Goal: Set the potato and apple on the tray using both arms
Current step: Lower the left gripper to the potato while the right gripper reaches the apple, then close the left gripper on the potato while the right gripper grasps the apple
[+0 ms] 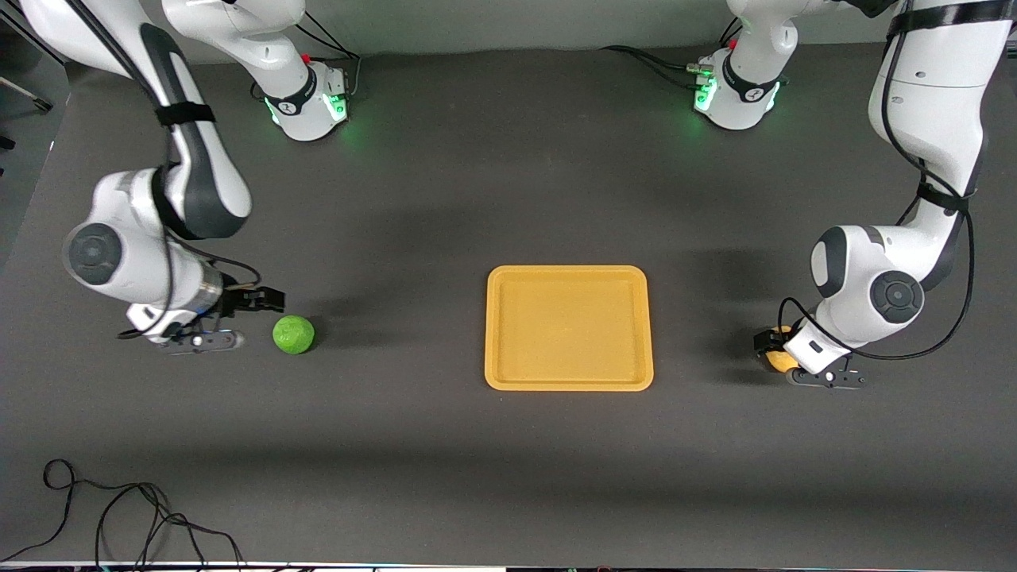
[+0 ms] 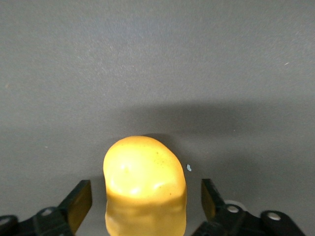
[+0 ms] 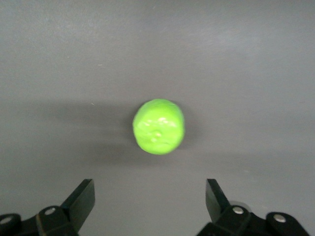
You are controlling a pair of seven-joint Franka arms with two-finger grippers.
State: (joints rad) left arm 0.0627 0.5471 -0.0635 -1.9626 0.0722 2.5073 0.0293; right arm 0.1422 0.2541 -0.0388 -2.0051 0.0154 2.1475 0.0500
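Observation:
The yellow-orange potato [image 1: 776, 359] lies on the dark table toward the left arm's end. My left gripper [image 1: 784, 360] is low around it and open. In the left wrist view the potato [image 2: 145, 184] sits between the fingers [image 2: 79, 200] with a gap on each side. The green apple [image 1: 293, 334] lies toward the right arm's end. My right gripper [image 1: 256, 320] is open and empty beside it, not touching. In the right wrist view the apple [image 3: 158, 126] lies ahead of the gripper [image 3: 149, 196]. The orange-yellow tray [image 1: 568, 327] lies between them with nothing on it.
A loose black cable [image 1: 119, 516] lies at the table's front edge toward the right arm's end. The two arm bases [image 1: 310, 99] [image 1: 735, 91] stand along the back of the table.

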